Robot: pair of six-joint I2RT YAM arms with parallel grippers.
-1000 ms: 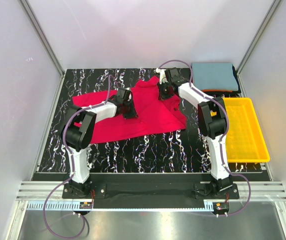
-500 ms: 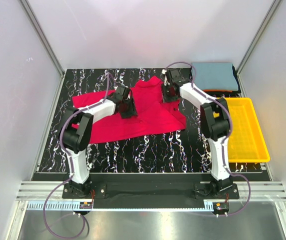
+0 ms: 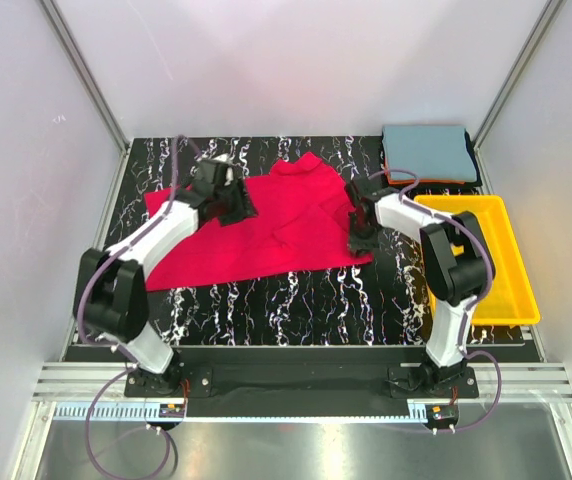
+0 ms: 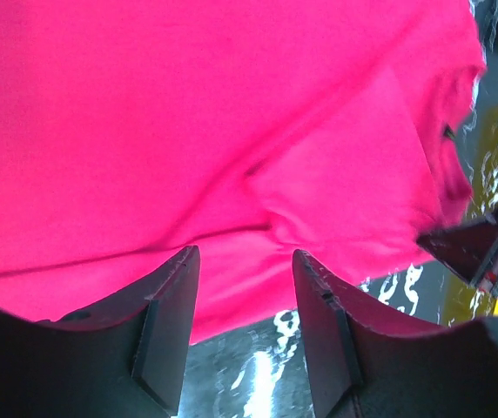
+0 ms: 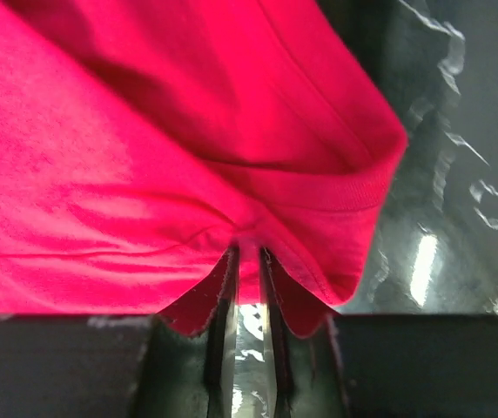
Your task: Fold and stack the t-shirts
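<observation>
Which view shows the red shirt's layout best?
Top external: the whole red shirt lies spread on the table, outline clear. Left wrist shows only one stretch with folds; right wrist only a hemmed corner at the right gripper.

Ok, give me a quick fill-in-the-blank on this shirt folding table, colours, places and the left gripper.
1. The t-shirt spread on the table is ____.
2. The tray at the table's right side is ____.
3. The folded stack sits in the far ____ corner.
4. The left gripper over the spread t-shirt is ____, with nothing between its fingers.

Missing words: red; yellow; right; open.
</observation>
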